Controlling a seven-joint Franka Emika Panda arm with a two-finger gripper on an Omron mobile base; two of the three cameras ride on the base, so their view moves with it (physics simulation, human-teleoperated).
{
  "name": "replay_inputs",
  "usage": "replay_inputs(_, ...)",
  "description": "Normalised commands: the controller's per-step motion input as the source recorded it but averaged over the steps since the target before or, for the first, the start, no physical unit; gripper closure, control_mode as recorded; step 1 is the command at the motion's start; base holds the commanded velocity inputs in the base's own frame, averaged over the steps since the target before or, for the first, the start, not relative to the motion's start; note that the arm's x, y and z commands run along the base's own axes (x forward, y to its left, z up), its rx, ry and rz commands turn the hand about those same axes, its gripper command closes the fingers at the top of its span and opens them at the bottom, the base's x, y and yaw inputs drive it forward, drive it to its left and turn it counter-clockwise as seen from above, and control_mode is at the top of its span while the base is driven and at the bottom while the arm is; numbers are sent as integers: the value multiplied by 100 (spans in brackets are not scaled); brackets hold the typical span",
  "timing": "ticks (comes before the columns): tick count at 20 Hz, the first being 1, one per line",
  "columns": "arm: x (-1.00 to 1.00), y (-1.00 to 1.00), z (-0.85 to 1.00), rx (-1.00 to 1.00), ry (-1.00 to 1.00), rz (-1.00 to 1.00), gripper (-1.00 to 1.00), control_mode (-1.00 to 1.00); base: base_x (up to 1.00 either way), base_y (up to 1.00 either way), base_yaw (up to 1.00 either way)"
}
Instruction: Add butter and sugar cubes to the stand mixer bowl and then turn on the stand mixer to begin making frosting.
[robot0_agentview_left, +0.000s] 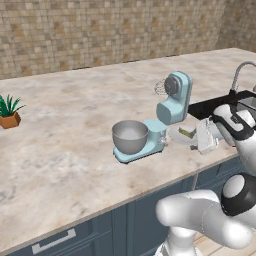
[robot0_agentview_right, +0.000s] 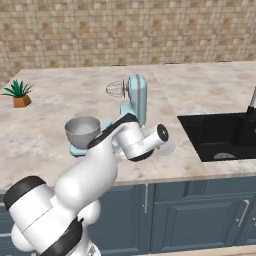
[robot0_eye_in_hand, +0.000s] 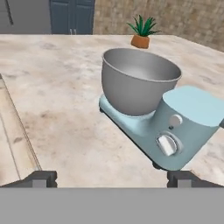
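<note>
On the marble counter (robot0_agentview_left: 60, 150) we've got the stand mixer (robot0_agentview_left: 172, 102), head tilted up, its stand mixer bowl (robot0_eye_in_hand: 138, 81) seated on the base. Just right, our gripper (robot0_eye_in_hand: 112, 178) sits low with fingers wide apart, pointing at the mixer.

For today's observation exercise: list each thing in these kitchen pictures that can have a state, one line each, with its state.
stand mixer: head tilted back, whisk raised clear.
stand mixer bowl: upright on the mixer's base, looks empty.
claw: open, holding nothing, low beside the mixer.
white plate: flat on the counter, something yellow-green on it.
potted plant: upright.
</note>
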Motion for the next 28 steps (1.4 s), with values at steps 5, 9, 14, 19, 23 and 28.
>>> replay_inputs(5,4,0,-5,0,-25,16,-100,-100,0,0,0)
replay_inputs(9,40,0,-9,0,-3,3,-100,-100,0,0,0)
replay_inputs(14,58,0,-14,2,6,0,-100,-100,0,0,0)
replay_inputs(19,30,-4,-20,2,11,0,-100,-100,0,0,0)
replay_inputs(23,1,-22,-28,2,9,-1,-100,-100,0,0,0)
replay_inputs(28,-1,-25,-23,4,3,-3,-100,-100,0,0,0)
